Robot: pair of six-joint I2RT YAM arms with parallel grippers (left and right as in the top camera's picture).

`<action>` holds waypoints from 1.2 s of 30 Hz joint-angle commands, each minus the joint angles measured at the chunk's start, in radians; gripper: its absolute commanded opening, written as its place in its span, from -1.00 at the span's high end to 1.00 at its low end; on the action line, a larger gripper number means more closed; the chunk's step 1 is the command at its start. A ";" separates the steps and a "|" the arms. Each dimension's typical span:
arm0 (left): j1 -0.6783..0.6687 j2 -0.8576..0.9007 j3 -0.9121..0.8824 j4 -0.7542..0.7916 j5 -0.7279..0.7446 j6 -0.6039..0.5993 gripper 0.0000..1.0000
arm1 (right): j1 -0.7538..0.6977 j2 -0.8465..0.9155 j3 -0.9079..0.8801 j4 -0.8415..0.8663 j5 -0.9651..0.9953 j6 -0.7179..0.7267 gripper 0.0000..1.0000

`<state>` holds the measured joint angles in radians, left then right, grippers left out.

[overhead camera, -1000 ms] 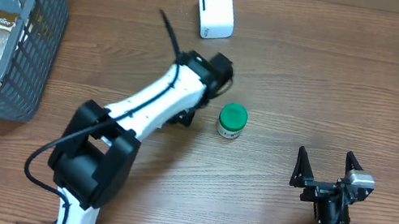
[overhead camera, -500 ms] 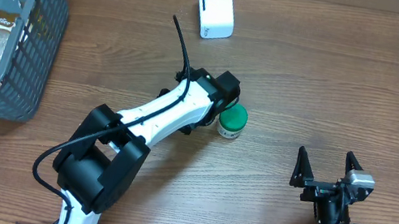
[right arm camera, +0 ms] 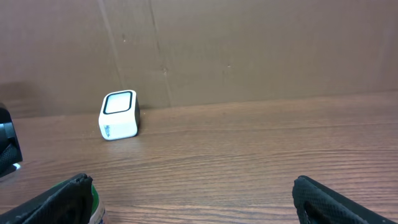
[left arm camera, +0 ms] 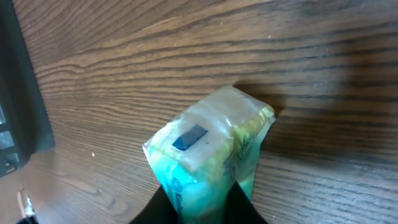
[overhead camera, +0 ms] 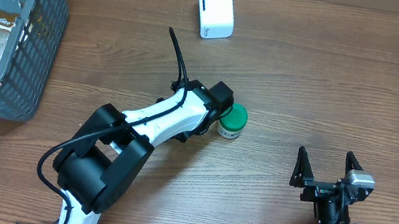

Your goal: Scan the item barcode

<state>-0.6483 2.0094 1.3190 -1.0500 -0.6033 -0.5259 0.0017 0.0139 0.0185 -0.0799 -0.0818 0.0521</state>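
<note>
Green-lidded tub [overhead camera: 233, 119] stands upright on the bench [overhead camera: 336, 87], on the robot's side of the white scanner [overhead camera: 216, 10], right at the left hand [left arm camera: 204, 206], whose nearly closed fingers are beside it, not holding it, while the wide-open, empty right hand [overhead camera: 326, 163] waits farther from the scanner.

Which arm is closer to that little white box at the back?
Left. The left gripper hangs in front of the white box, beside the green-lidded jar. The right gripper sits much farther away, off to the right.
</note>
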 commanded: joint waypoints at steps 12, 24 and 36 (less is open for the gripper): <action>-0.006 -0.002 0.003 0.012 0.082 -0.022 0.16 | 0.005 -0.011 -0.011 0.003 -0.006 0.000 -1.00; 0.072 -0.003 0.039 0.016 0.189 -0.021 -0.23 | 0.005 -0.011 -0.011 0.003 -0.006 0.000 -1.00; 0.164 -0.002 0.037 0.050 0.377 -0.008 0.00 | 0.005 -0.011 -0.011 0.003 -0.006 0.000 -1.00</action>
<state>-0.4839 2.0094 1.3369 -1.0035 -0.2852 -0.5262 0.0017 0.0139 0.0185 -0.0795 -0.0818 0.0521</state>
